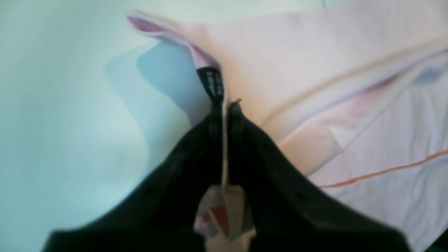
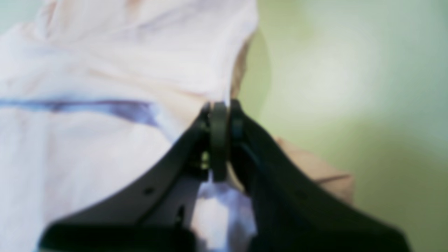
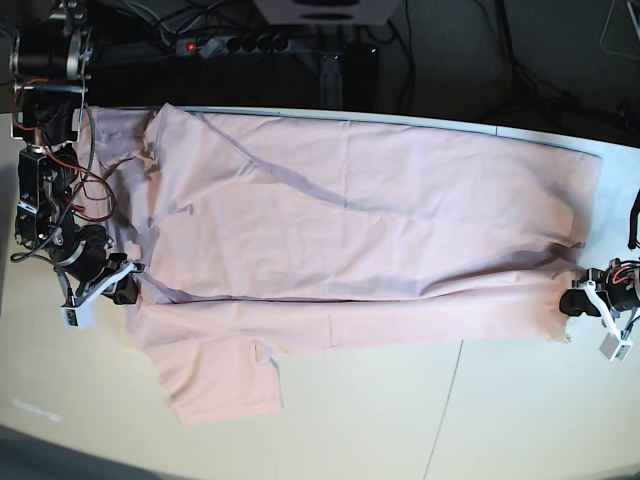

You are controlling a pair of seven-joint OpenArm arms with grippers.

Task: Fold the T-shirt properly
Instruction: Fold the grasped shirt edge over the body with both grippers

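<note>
Fabric is pinched at both ends: a large pale pink short-sleeved cotton T-shirt (image 3: 370, 230) lies spread lengthwise across the pale tabletop (image 3: 400, 430), with one long edge already turned over along a lengthwise crease. One sleeve lies flat towards the near edge of the tabletop.

In the base view the right gripper (image 3: 128, 288) sits at the picture's left, at the collar-and-shoulder end of the shirt. The left gripper (image 3: 572, 303) sits at the picture's right, at the hem end. Both sets of jaws are closed on cloth. The left wrist view shows a thin folded edge of pink fabric and a small black label (image 1: 211, 84) clamped between the black jaw tips. The right wrist view shows the jaws closed tight, with pale cloth bunched at and behind the tips.

Both arms are slightly raised, reaching in from the two short ends of the tabletop, jaws pointing inward and clear of the surface.

To do this fold well, my judgement is that the two grippers should move together at the same height and pace, keeping the edge between them taut so the crease stays straight. The carried edge should land parallel to the far long edge. Uneven tension could skew the fold or drag the lower layer. The loose sleeve will probably need tucking in later.
</note>
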